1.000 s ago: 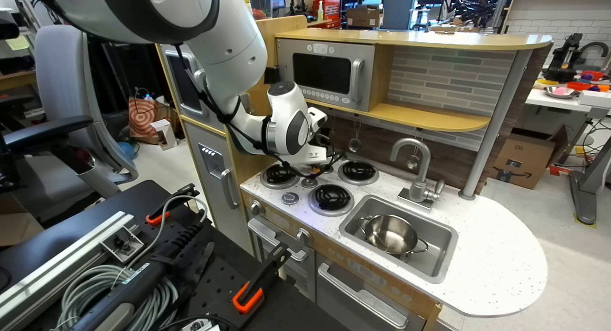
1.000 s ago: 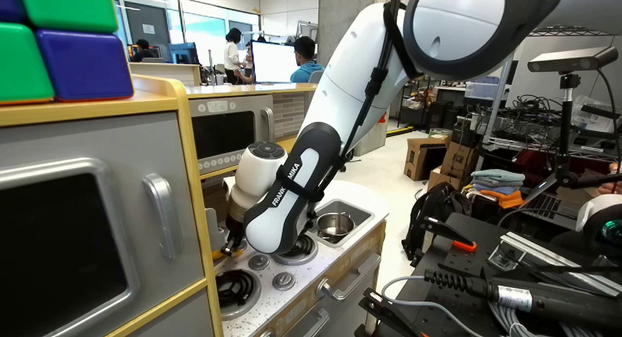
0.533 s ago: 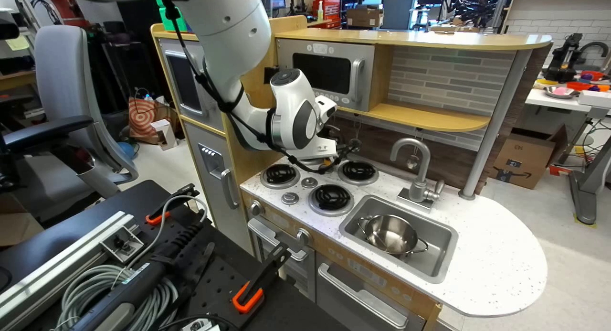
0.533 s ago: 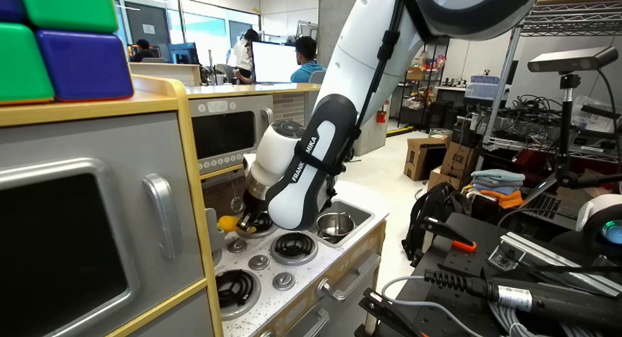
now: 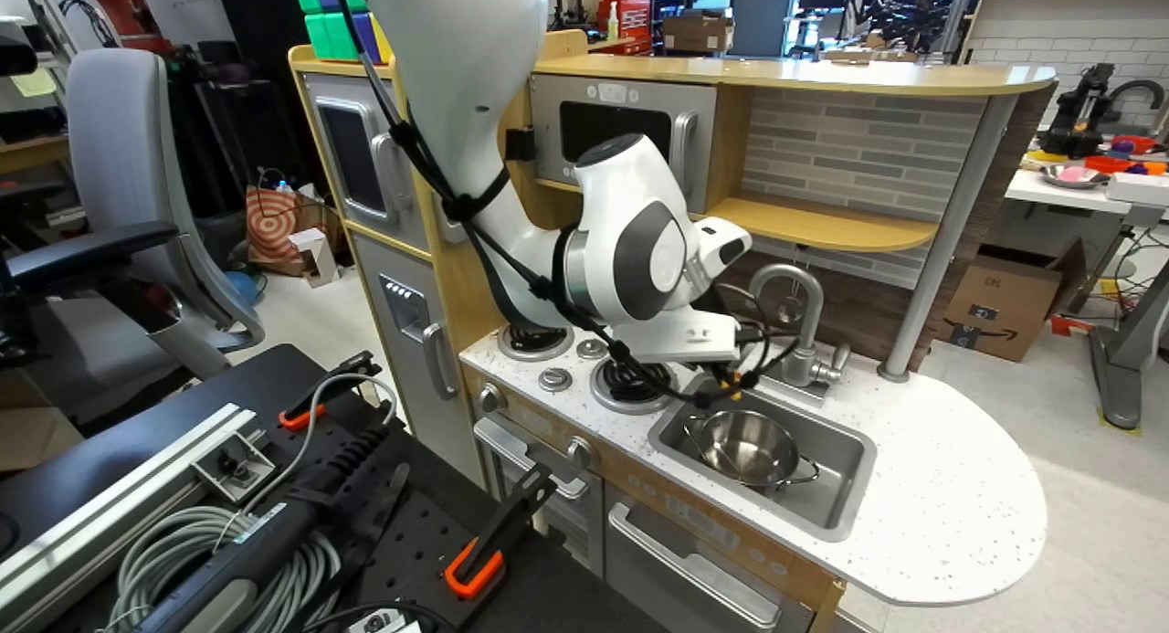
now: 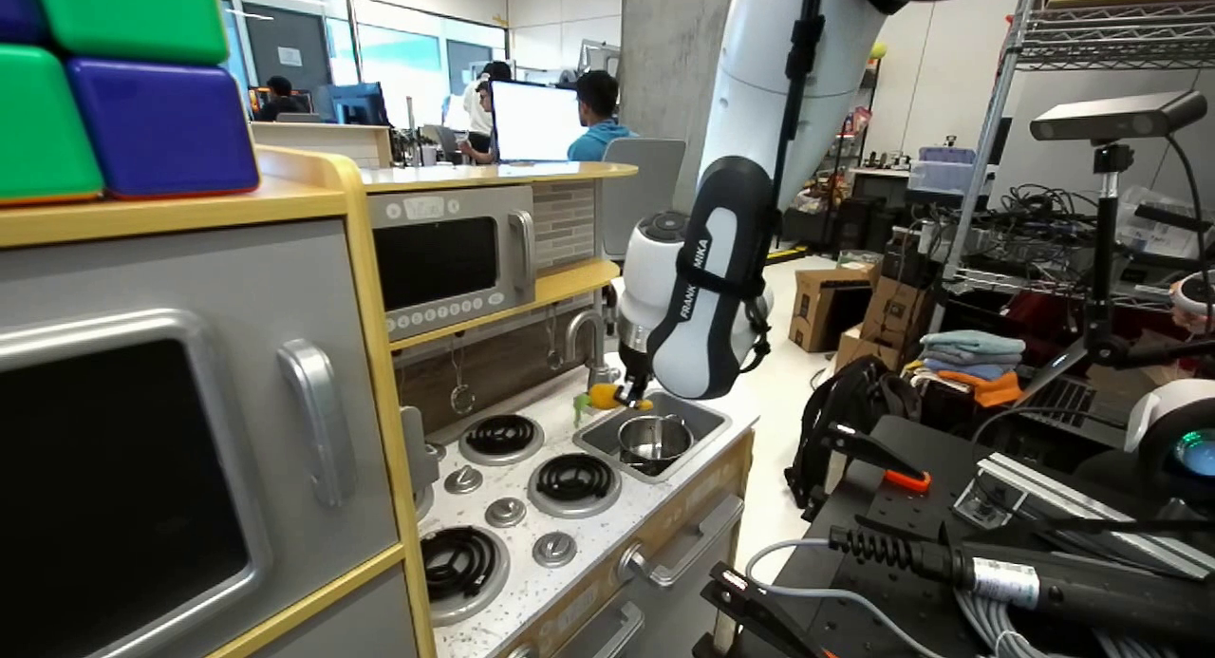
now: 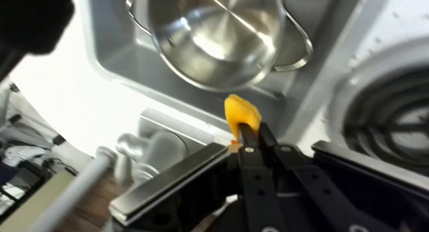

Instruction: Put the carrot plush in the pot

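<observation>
- Carrot (image 6: 604, 396): fuzzy, orange-yellow, green-topped, just below centre in an exterior view; half a second ago, farther left and lower.
- Gripper (image 7: 256, 129): clamped on the carrot, tip protruding.
- Pot (image 7: 214, 41): unmoved in the sink (image 7: 117, 54), top centre of the wrist view.
- Arm (image 5: 607, 240): shifted right in both exterior views.

Both exterior views were bright and mostly sharp; in an exterior view, the far screen (image 6: 537, 122) glowed white. In the wrist view, much of the counter (image 7: 73, 86) burned out to white, highlights streaked the pot (image 7: 214, 41), and blur softened the burner (image 7: 392, 114).
</observation>
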